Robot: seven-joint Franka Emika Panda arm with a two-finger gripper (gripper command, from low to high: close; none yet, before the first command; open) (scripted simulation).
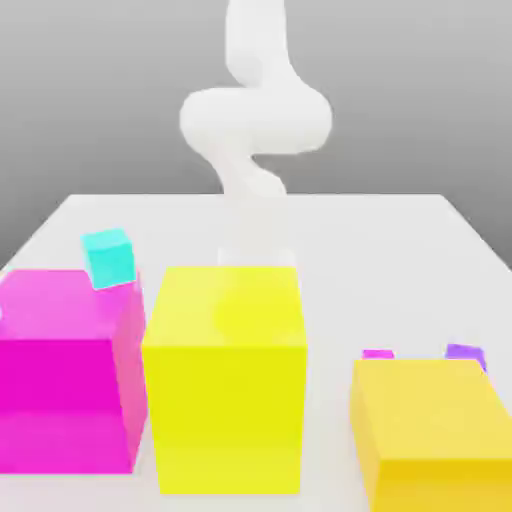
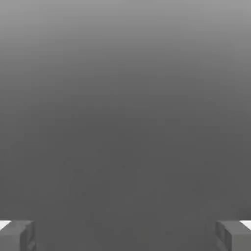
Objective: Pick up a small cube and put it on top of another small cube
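The white robot arm (image 1: pixel 255 120) hangs above the white desk (image 1: pixel 400 240), its tool (image 2: pixel 125 235) spread wide and empty. A small cyan cube (image 1: pixel 108 257) sits near the far left edge, ungrasped; reaching it likely comes next.

Arm (image 1: pixel 255 120) is showing plain white, smooth rounded segments; fingertips (image 2: pixel 17 236) are showing dark grey, blocky, with white edges.
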